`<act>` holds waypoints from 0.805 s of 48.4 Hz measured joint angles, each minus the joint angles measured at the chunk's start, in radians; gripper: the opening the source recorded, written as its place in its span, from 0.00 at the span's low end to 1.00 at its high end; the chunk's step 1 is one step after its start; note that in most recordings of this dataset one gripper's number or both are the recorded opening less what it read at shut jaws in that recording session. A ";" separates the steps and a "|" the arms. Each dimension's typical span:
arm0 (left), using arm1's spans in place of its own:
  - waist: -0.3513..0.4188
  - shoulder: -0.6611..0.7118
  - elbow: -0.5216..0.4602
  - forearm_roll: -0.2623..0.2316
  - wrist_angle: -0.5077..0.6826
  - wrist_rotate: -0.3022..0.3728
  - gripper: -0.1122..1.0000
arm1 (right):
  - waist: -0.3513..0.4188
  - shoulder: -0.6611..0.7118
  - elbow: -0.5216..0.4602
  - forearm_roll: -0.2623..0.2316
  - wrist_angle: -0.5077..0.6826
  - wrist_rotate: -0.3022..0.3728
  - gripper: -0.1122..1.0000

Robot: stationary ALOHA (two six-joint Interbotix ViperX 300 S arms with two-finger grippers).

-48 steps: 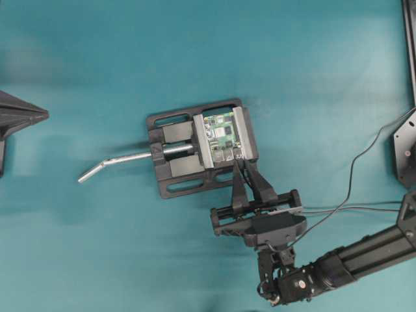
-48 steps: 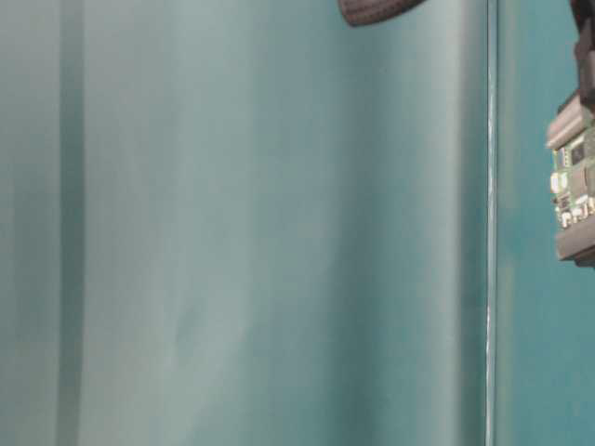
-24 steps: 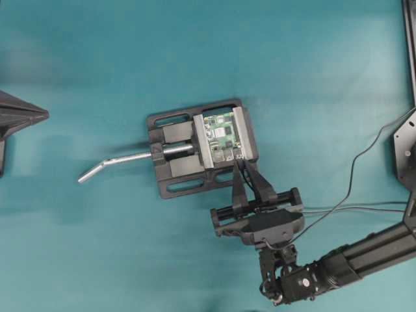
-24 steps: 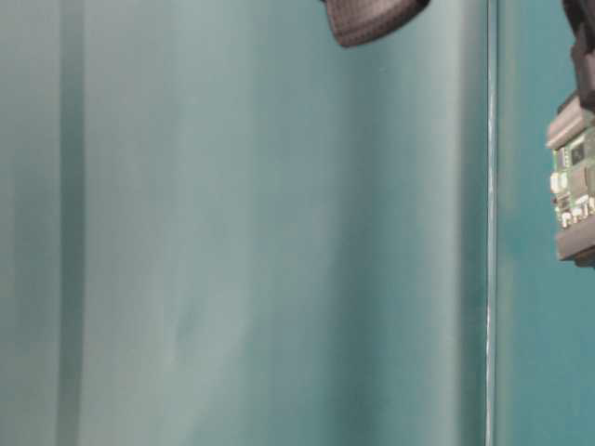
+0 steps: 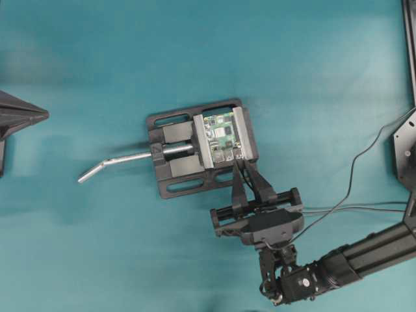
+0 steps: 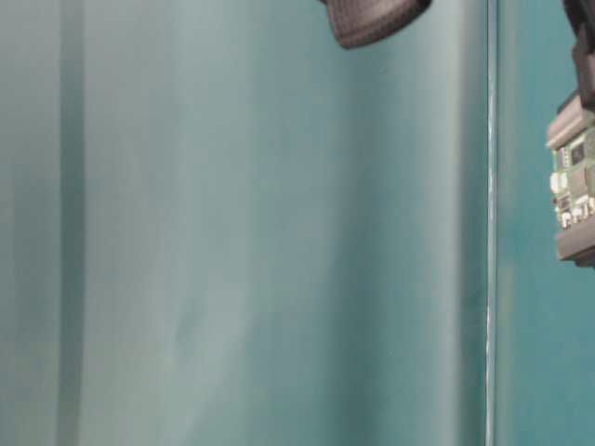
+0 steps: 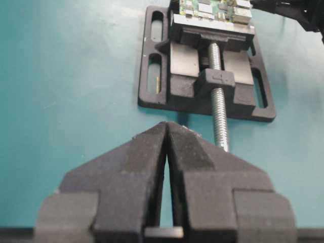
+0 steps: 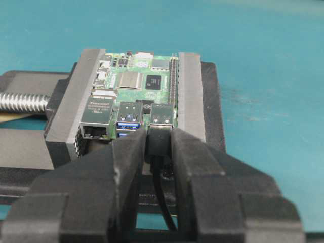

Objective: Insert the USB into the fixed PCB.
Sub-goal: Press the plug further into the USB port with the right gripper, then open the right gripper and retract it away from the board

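The green PCB point(image 5: 221, 136) is clamped flat between the grey jaws of a black vise point(image 5: 175, 177). It also shows at the right edge of the table-level view point(image 6: 572, 181) and at the top of the left wrist view point(image 7: 212, 7). My right gripper point(image 5: 242, 164) is shut on the USB point(image 8: 158, 144), a dark plug with its thin cable point(image 8: 164, 202) trailing back between the fingers. The plug's front end meets the right-hand silver port point(image 8: 162, 115), and its silver tip does not show. My left gripper point(image 7: 167, 124) is shut and empty, well left of the vise point(image 5: 26, 117).
The vise's silver handle point(image 5: 117, 160) sticks out to the left over the teal table. Its threaded screw point(image 7: 217, 109) points toward my left gripper. Thin wires point(image 5: 354, 172) loop at the right beside the right arm point(image 5: 364, 257).
A dark part of the right arm has come lower into the top of the table-level view. The right fingertips stay at the PCB's edge. The left gripper has not moved.
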 measured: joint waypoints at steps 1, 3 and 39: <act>0.000 0.000 0.000 0.000 0.000 0.000 0.10 | 0.000 0.000 0.000 0.000 0.000 0.002 0.27; 0.000 0.000 0.000 -0.002 0.000 0.000 0.10 | 0.000 0.000 0.000 0.000 0.003 0.000 0.27; 0.000 0.000 0.000 -0.002 0.000 0.000 0.10 | 0.002 0.000 -0.002 0.000 0.018 0.002 0.50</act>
